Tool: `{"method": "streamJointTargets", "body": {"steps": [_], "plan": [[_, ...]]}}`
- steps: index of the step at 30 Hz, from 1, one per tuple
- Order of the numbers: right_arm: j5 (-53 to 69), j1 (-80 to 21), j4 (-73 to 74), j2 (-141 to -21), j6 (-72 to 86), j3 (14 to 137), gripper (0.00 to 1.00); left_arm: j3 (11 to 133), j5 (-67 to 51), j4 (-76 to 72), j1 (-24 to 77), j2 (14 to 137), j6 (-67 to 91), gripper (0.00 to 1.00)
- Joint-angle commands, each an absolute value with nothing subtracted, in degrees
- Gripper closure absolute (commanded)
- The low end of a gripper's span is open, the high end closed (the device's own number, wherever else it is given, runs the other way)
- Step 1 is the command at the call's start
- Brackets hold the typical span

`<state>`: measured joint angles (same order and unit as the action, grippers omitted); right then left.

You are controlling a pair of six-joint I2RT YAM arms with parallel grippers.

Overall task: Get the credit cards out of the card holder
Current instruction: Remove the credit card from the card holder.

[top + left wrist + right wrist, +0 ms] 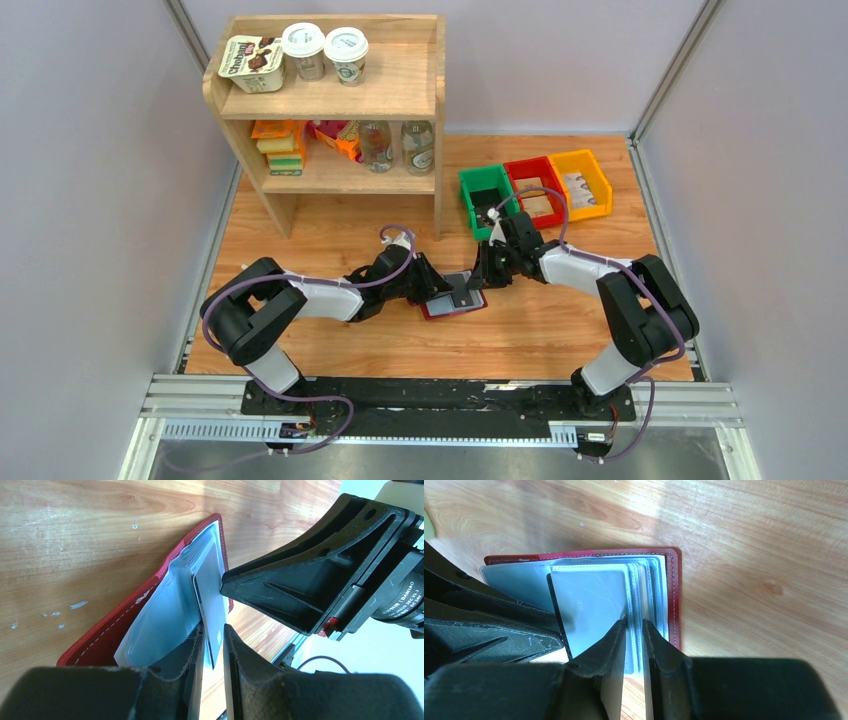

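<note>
Two near-closed grips, extraction step: your left gripper [213,630] is open around a thin grey credit card [212,597]; your right gripper [634,625] is slightly open at the clear sleeves [646,580] of the maroon book-style card holder [674,595]. Next, grip and pull straight.

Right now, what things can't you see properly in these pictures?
- Top view: the card holder is partly covered by the left fingers and right fingers. What is in the plastic bins is too small to tell.
- Left wrist view: the card holder has its lower end hidden behind the left fingers.
- Right wrist view: the left fingers hide the holder's left half, and the right fingers cover the sleeves, so other cards can't be counted.
</note>
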<state>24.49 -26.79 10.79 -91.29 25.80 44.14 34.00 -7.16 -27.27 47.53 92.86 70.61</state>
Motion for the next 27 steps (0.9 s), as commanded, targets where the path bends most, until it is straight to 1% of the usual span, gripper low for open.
{"method": "streamJointTargets", "body": {"steps": [1, 7, 8, 9, 10, 12, 15, 17, 18, 20, 22, 25, 27], "plan": [[23.2, -27.2, 11.3, -91.3, 25.9, 42.5, 0.79, 34.6, -8.6, -33.0, 47.8, 89.9, 72.0, 0.78], [23.2, -27.2, 11.1, -91.4, 26.0, 42.3, 0.79, 35.6, -7.3, -26.7, 47.8, 87.6, 71.2, 0.81], [23.3, -27.2, 11.0, -91.4, 26.0, 42.4, 0.79, 35.7, -7.2, -25.8, 47.7, 87.7, 71.2, 0.82], [23.3, -27.2, 11.0, -91.5, 26.1, 42.4, 0.79, 35.7, -6.9, -25.3, 47.8, 87.5, 71.3, 0.85], [23.4, -27.2, 10.9, -91.5, 26.1, 42.4, 0.79, 35.7, -6.9, -25.1, 47.8, 87.6, 71.3, 0.89], [23.6, -27.2, 10.7, -91.6, 26.3, 42.4, 0.79, 35.5, -7.1, -25.9, 47.8, 87.9, 71.3, 0.90], [24.0, -27.2, 10.3, -91.7, 26.6, 42.3, 0.79, 35.4, -7.8, -27.1, 47.7, 89.0, 71.7, 0.91], [23.9, -27.2, 10.3, -91.4, 26.8, 42.3, 0.79, 35.3, -7.7, -26.7, 47.8, 89.2, 71.9, 0.85], [23.8, -27.2, 10.4, -91.1, 26.7, 42.4, 0.79, 35.1, -7.1, -26.4, 47.8, 89.1, 71.7, 0.78], [23.3, -27.2, 11.1, -90.0, 26.6, 42.9, 0.79, 34.8, -6.2, -24.8, 47.8, 88.6, 70.8, 0.70], [22.8, -27.2, 12.0, -88.8, 26.5, 43.5, 0.79, 34.8, -5.8, -23.9, 47.8, 88.5, 70.1, 0.67], [22.8, -27.2, 12.9, -87.1, 26.7, 44.9, 0.79, 34.7, -6.5, -24.5, 47.8, 89.9, 70.0, 0.66], [22.6, -27.2, 13.0, -86.1, 26.9, 45.5, 0.77, 34.8, -7.2, -25.2, 47.8, 90.8, 70.2, 0.66]]}}
